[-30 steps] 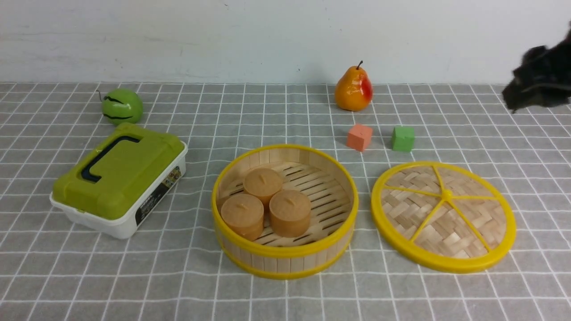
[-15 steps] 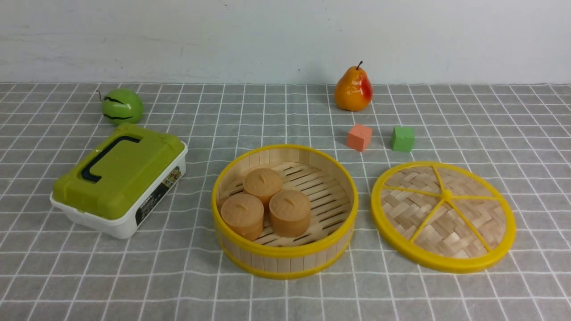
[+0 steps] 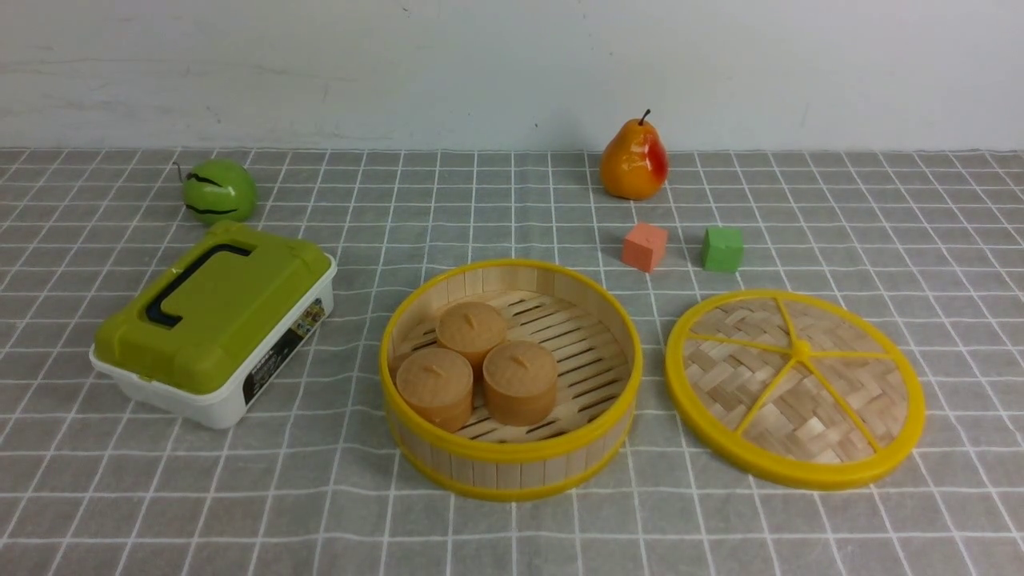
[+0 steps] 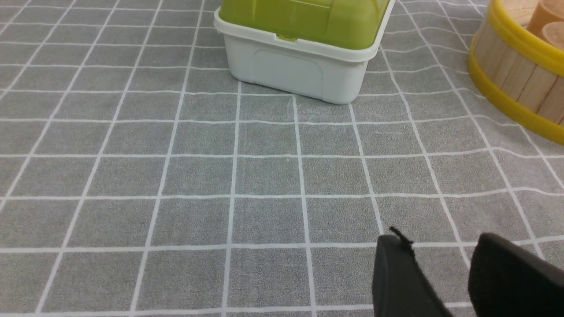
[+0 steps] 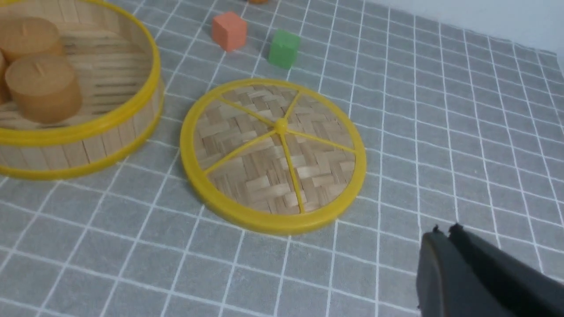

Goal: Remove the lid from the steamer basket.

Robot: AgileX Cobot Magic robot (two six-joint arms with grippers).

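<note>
The lid, a woven bamboo disc with a yellow rim and spokes, lies flat on the cloth to the right of the steamer basket, apart from it. The uncovered basket holds three tan cylinders. Neither arm shows in the front view. In the right wrist view the lid and the basket lie ahead of my right gripper, which is shut on nothing and hangs clear of the lid. My left gripper is open and empty above bare cloth, with the basket's wall off to one side.
A white box with an olive-green lid stands left of the basket. At the back are a green watermelon and a pear. An orange cube and a green cube sit behind the lid.
The right arm, blurred at the right edge of the front view a second ago, has left that view. Lid, basket and the other objects have not moved.
</note>
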